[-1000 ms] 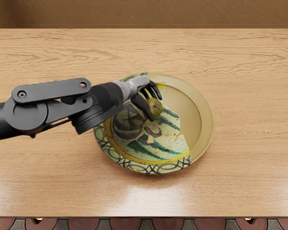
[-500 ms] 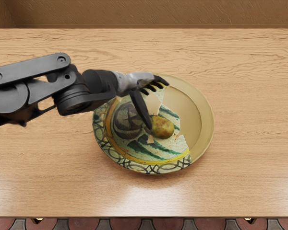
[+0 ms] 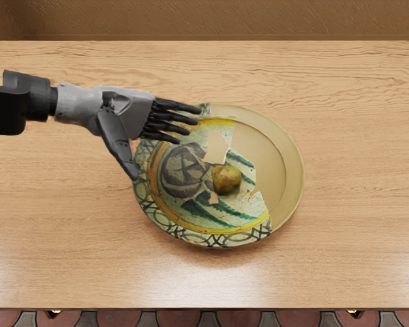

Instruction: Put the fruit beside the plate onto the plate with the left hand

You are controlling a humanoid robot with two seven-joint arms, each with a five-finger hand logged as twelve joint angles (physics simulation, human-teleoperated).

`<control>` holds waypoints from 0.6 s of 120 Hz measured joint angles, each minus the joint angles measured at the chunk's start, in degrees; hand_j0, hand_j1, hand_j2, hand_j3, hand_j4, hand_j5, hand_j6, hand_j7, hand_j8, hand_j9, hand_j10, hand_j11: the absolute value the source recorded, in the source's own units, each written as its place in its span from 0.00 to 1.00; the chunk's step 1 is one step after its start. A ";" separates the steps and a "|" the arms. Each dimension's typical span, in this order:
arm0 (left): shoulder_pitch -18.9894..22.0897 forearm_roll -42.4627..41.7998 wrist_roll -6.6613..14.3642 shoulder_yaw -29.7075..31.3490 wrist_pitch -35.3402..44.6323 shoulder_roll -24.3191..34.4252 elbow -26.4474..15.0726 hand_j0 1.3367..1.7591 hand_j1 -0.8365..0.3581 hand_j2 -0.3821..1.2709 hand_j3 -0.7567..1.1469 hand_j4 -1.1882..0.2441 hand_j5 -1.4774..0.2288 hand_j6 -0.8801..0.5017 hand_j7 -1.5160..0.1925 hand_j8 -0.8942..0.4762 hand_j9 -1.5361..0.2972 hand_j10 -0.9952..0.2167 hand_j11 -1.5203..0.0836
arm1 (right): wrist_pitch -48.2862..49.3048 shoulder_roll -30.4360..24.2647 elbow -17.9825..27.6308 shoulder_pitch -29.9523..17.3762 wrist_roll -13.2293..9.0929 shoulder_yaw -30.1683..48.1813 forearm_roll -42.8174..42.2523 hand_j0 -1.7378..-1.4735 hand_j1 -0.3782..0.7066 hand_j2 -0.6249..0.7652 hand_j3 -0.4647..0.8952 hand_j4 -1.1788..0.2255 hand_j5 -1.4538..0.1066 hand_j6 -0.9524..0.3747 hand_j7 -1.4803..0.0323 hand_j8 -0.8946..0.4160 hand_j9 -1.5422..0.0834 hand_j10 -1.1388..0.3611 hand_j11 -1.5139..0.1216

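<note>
A small yellow-green fruit [image 3: 226,179] lies on the patterned middle of the round plate [image 3: 290,163], free of any hand. My left hand [image 3: 144,129] hovers over the plate's left rim, up and to the left of the fruit. Its fingers [image 3: 177,117] are spread out straight toward the right, the thumb points down, and nothing is held. The left arm comes in from the picture's left edge. No right arm shows.
The plate stands on a wooden table [image 3: 354,88]. The table's front edge runs along the bottom of the picture, with a tiled floor [image 3: 204,319] below it. A wall closes off the far side.
The left hand let go of the fruit over the plate, opened, and drew back to the left. The fruit dropped onto the plate and rolled a little before settling.
</note>
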 joint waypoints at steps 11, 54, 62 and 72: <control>2.77 -2.67 0.00 -0.17 -0.31 2.19 0.44 0.76 0.98 0.24 0.40 0.82 0.85 0.63 0.87 0.64 0.83 0.81 0.93 | 0.00 0.00 0.00 0.03 0.02 0.00 0.00 0.30 0.05 0.45 0.34 0.82 0.91 0.70 0.96 0.67 0.93 0.74 0.91; 9.85 -17.64 0.00 -0.24 -0.54 14.02 5.81 0.76 0.98 0.23 0.40 0.82 0.86 0.63 0.88 0.65 0.83 0.81 0.94 | 0.00 0.00 0.00 0.07 0.03 0.00 0.00 0.30 0.05 0.45 0.34 0.82 0.91 0.70 0.96 0.67 0.93 0.74 0.91; 10.80 -19.21 0.00 -0.18 -0.55 14.32 6.26 0.76 0.98 0.23 0.40 0.82 0.86 0.63 0.88 0.65 0.83 0.81 0.94 | 0.00 0.00 0.00 0.08 0.03 0.00 0.00 0.30 0.05 0.45 0.34 0.82 0.91 0.70 0.96 0.67 0.93 0.74 0.91; 11.30 -20.12 0.00 -0.09 -0.55 16.47 6.64 0.76 0.98 0.23 0.40 0.82 0.86 0.63 0.88 0.65 0.83 0.81 0.94 | 0.00 0.00 0.00 0.08 0.02 0.00 0.00 0.30 0.05 0.45 0.34 0.82 0.91 0.70 0.96 0.67 0.93 0.74 0.91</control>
